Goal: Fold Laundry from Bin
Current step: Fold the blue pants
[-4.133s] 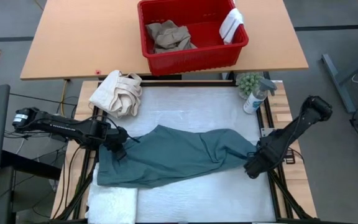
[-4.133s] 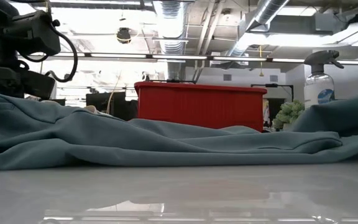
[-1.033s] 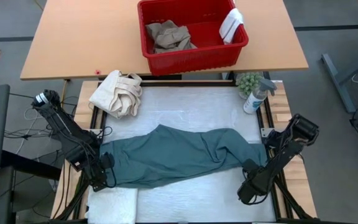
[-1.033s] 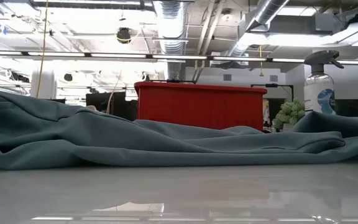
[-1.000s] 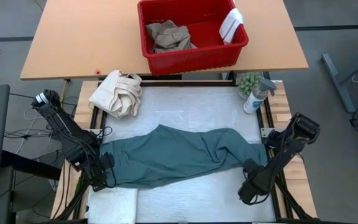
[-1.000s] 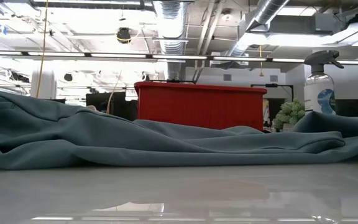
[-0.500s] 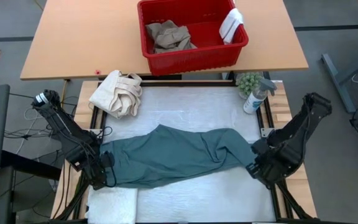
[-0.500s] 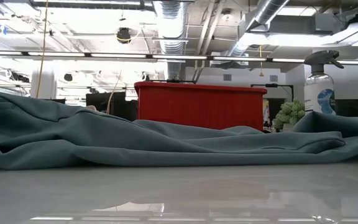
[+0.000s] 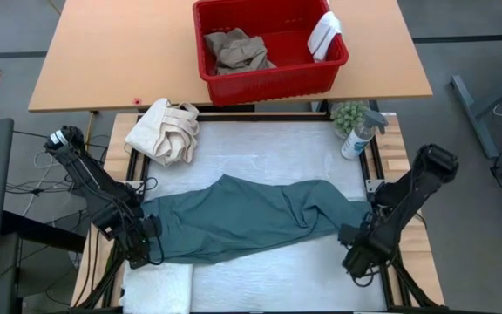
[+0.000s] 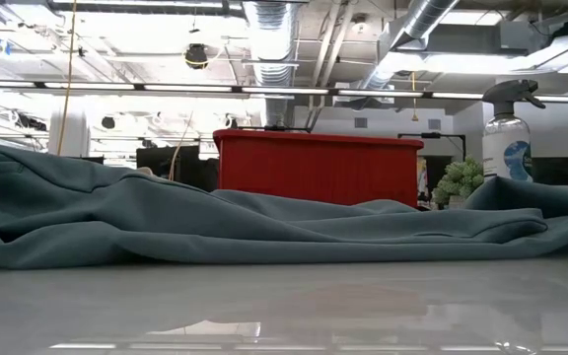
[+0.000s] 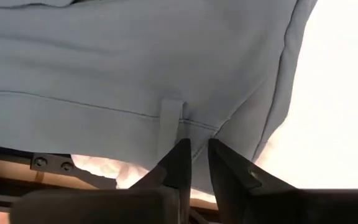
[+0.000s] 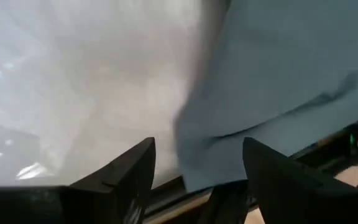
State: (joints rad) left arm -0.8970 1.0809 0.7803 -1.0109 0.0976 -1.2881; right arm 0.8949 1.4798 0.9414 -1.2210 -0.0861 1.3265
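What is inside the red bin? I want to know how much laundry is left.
The red bin holds crumpled tan trousers on its left side and a small white cloth draped against its right wall. Anything beneath the trousers is covered.

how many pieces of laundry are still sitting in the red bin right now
2 show: tan khaki trousers bunched in the left half of the bin, and a small white cloth draped over its right rim. More could lie hidden under the trousers.
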